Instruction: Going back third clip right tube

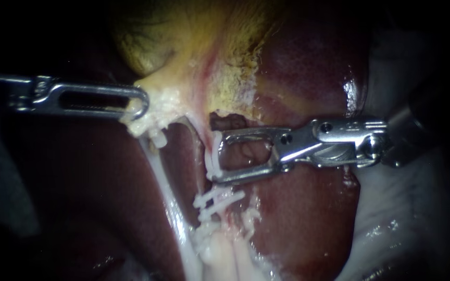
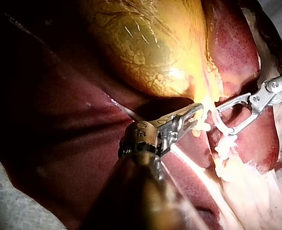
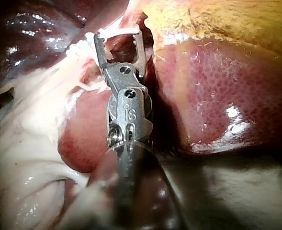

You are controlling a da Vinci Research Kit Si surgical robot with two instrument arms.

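Observation:
My right instrument (image 1: 217, 158) stands with its jaws wide open around the right tube (image 1: 208, 148). A white clip (image 1: 212, 165) sits on that tube at the jaw tips. Two more white clips (image 1: 219, 199) cross the same tube lower down. In the right wrist view the open jaws (image 3: 118, 34) frame the clip (image 3: 116, 30). My left instrument (image 1: 140, 104) is shut on pale tissue at the neck of the yellow gallbladder (image 1: 183, 41), holding it to the left. The left tube (image 1: 162, 182) runs down from there. The left wrist view shows the left instrument's jaws (image 2: 194, 115) shut on that tissue.
Dark red liver (image 1: 308, 67) lies behind and to the right of the tubes. Pale fatty tissue (image 1: 220, 255) gathers below the lower clips. White cloth (image 1: 407, 208) lies at the lower right, beside my right instrument's shaft.

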